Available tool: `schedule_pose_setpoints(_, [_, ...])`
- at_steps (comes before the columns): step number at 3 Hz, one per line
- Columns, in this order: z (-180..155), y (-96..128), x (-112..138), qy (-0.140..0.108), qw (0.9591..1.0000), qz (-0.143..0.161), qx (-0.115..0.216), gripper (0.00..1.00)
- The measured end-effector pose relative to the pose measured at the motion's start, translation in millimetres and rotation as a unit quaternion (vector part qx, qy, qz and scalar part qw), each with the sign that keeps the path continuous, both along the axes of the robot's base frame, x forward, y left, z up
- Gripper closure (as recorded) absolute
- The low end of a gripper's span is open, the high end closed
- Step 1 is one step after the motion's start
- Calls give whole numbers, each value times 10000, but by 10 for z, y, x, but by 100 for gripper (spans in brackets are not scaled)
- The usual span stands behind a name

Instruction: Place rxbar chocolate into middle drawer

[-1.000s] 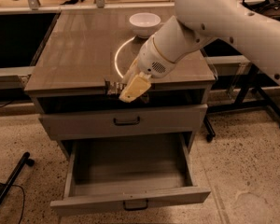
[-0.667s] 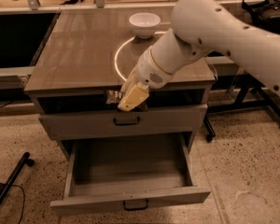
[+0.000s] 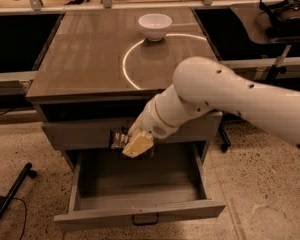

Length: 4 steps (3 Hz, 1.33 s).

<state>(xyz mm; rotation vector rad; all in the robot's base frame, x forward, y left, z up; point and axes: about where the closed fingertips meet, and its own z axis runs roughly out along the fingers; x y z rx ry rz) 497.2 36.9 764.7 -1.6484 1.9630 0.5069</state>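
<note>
The middle drawer [image 3: 140, 210] is pulled open below the cabinet top, its inside bare and its small dark handle at the front. My gripper [image 3: 135, 145] hangs over the drawer's back left part, just in front of the closed drawer front above it. It is shut on the rxbar chocolate [image 3: 118, 140], a dark wrapper with pale marks that sticks out to the left of the tan fingers [image 3: 137, 145]. The white arm reaches in from the right.
A white bowl [image 3: 155, 25] stands at the back of the cabinet top [image 3: 90, 59]. The upper drawer front [image 3: 80, 133] is closed. A black stand leg [image 3: 12, 196] lies on the floor at the left. Dark desks flank the cabinet.
My gripper has gone down and forward with the bar, from the cabinet top's front edge to over the open drawer.
</note>
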Motion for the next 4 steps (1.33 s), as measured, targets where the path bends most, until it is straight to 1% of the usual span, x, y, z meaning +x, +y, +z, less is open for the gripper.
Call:
schedule_pose_setpoints(1, [-576, 104, -215, 309, 9993, -183, -72, 100])
schedule_pose_setpoints(2, [-576, 104, -216, 309, 9993, -183, -72, 100])
schedule_pose_setpoints(3, [-949, 89, -183, 472, 9985, -190, -203, 100])
schedule_pose_setpoints(4, [-1444, 33, -137, 664, 9972, -319, -157, 100])
